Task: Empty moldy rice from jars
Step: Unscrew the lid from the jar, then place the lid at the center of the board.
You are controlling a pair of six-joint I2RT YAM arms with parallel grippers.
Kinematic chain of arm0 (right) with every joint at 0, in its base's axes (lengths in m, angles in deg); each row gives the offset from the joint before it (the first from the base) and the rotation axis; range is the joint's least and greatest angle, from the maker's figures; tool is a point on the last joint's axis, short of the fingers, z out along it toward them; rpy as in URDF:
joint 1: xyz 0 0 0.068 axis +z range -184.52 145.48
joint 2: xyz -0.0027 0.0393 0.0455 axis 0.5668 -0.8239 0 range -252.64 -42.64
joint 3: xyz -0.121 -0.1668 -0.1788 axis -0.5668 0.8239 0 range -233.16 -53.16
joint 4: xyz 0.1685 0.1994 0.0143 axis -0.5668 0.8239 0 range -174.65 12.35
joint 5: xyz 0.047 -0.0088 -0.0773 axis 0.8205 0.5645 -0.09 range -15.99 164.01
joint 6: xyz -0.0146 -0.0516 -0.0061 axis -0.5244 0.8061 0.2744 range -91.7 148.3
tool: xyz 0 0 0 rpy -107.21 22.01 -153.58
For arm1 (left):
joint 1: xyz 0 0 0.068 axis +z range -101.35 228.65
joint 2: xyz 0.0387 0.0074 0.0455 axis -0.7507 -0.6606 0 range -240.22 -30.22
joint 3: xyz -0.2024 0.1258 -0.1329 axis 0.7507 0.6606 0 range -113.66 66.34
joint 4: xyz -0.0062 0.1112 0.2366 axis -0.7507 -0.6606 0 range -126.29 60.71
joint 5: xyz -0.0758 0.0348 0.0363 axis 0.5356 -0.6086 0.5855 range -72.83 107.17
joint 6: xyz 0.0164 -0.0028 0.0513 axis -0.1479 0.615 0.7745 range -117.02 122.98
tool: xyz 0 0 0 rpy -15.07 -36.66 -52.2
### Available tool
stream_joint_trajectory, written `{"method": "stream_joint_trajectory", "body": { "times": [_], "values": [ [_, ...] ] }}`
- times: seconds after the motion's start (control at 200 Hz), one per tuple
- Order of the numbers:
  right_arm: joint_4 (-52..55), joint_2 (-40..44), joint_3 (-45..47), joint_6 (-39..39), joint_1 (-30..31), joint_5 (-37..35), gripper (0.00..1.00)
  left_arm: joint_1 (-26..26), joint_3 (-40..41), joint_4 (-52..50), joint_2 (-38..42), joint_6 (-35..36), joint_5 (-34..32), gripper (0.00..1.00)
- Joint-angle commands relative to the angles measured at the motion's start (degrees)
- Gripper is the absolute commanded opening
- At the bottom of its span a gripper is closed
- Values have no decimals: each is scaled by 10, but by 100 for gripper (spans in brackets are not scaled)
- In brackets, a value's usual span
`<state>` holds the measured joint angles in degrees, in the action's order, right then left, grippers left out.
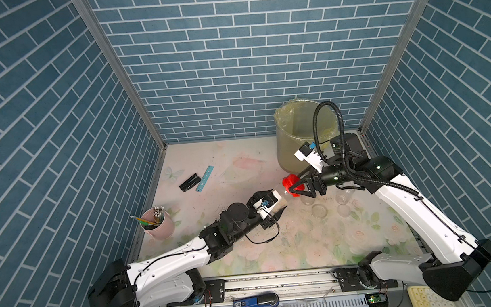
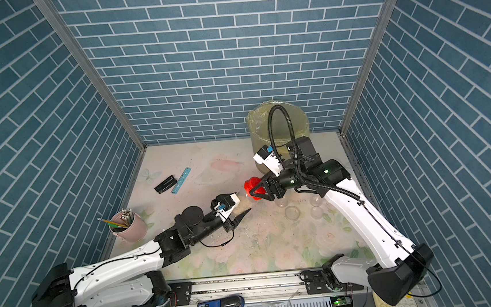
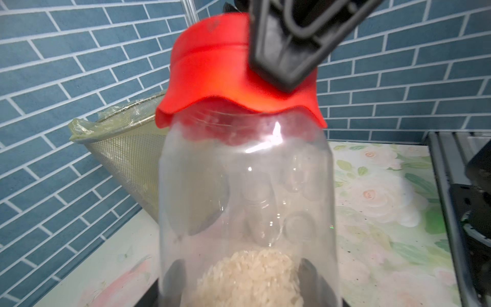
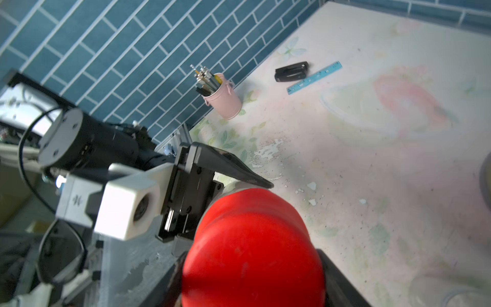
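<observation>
Clamping one jar (image 3: 244,186) of moldy rice (image 3: 249,276) is the left claw (image 1: 278,202); right claw (image 1: 293,188) clamps its one red cap (image 4: 252,252).

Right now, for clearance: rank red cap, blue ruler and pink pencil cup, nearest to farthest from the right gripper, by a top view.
1. red cap, in the right gripper
2. blue ruler, farther left
3. pink pencil cup, left edge
</observation>
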<state>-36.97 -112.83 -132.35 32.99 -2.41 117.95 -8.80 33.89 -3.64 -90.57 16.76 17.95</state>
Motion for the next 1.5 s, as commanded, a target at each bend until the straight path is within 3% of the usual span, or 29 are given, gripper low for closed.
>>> {"method": "stream_joint_trajectory", "body": {
  "times": [0.0, 0.365, 0.565, 0.8, 0.985, 1.325, 1.495],
  "values": [
    [53, -1, -4, 212, -8, 36, 3, 10, 13, 17, 15, -25, -4, 35],
    [170, -69, -96, 359, -30, 49, 0, 12, 43, 32, 11, -10, -24, 32],
    [186, -76, -123, 363, -34, 50, 0, 11, 55, 48, 8, -9, -47, 32],
    [76, -3, -24, 270, -34, 29, 0, 17, 85, 39, 45, -17, -98, 32],
    [24, 5, 50, 112, -25, -9, 0, 17, 102, -33, 123, -37, -149, 32],
    [-162, 14, 221, -131, 76, -282, 1, 17, 131, -144, 263, -107, -259, 36],
    [-228, -50, 246, -197, 120, -382, 3, 17, 149, -143, 293, -90, -288, 37]
  ]
}}
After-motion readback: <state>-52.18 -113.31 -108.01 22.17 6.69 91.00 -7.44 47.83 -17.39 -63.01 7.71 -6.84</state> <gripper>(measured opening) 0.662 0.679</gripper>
